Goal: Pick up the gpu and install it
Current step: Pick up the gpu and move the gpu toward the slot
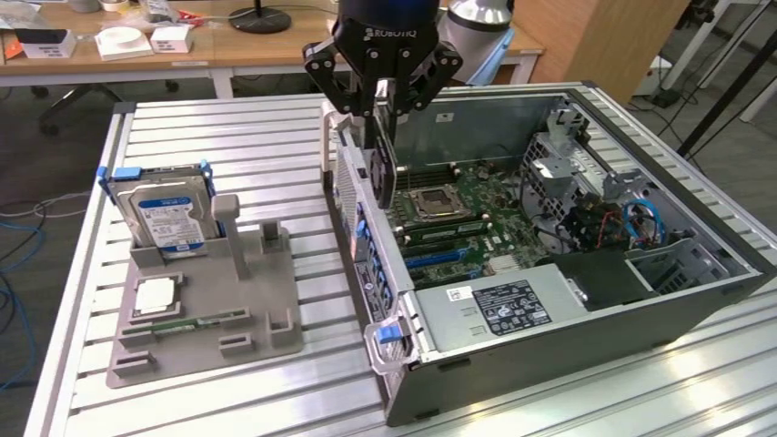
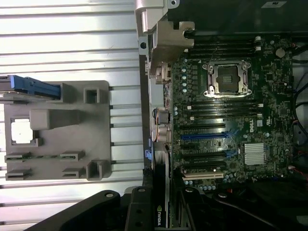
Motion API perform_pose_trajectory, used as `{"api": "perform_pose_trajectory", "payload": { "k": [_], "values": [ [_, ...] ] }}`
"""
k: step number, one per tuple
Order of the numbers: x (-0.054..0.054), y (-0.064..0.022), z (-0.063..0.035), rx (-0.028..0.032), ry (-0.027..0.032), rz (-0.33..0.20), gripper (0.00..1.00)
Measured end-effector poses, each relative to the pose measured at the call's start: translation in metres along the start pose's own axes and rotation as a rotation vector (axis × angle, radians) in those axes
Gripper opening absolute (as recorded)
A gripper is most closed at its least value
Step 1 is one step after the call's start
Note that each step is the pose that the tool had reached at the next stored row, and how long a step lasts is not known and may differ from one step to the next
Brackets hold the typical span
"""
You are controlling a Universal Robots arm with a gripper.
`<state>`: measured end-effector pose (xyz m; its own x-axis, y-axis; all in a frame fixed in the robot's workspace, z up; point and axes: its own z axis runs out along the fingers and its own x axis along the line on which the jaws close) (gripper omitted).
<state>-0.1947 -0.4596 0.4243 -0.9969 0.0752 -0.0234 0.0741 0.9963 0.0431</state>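
- Exterior view: the gripper [image 1: 384,100] hangs over the rear-wall side of the open case [image 1: 680,300], jaws opening at the top edge of the gpu [image 1: 386,164].
- The gpu hangs upright, edge-on to that camera. Its lower end is down inside the case, just beside the rear wall and over the board [image 1: 468,232].
- In the wrist view the card runs straight out from between the fingers [image 2: 137,211], green logo showing. It lines up along the rear edge of the board, near the long slots [image 2: 207,135].
- I can't tell if the bottom edge touches anything. It doesn't look seated, since most of the card stands well above the board.
- Progress, as I read it: the pickup is done, with the card off the grey holder [image 1: 200,309] and over the case. The install itself isn't finished, because the card isn't down in a slot and the jaws are still opening.
- The drive [image 1: 170,218] stands in the holder out on the table [image 1: 243,127], well apart from the gripper.
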Motion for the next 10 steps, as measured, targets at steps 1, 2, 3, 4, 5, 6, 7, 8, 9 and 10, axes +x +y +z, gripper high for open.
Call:
{"api": "perform_pose_trajectory", "payload": {
  "k": [1,2,3,4,5,6,7,8,9,10],
  "values": [
    [-0.0006,0.0000,0.0000,0.0000,0.0000,0.000,0.26],
    [-0.0011,0.0001,0.0000,0.0000,0.0000,0.000,0.26],
    [-0.0017,0.0001,0.0000,0.0000,0.0000,0.000,0.26],
    [-0.0023,0.0002,0.0001,-0.0002,-0.0001,0.000,0.26],
    [-0.0027,0.0002,0.0001,-0.0001,0.0000,0.000,0.26],
    [-0.0030,0.0002,0.0001,0.0000,0.0000,0.000,0.26],
    [-0.0034,0.0003,0.0001,0.0001,0.0000,0.000,0.26],
    [-0.0039,0.0003,0.0001,0.0000,0.0000,0.000,0.26],
    [-0.0043,0.0003,0.0001,0.0000,0.0000,0.000,0.26],
    [-0.0047,0.0003,0.0001,0.0000,0.0000,0.000,0.26]
  ]
}}
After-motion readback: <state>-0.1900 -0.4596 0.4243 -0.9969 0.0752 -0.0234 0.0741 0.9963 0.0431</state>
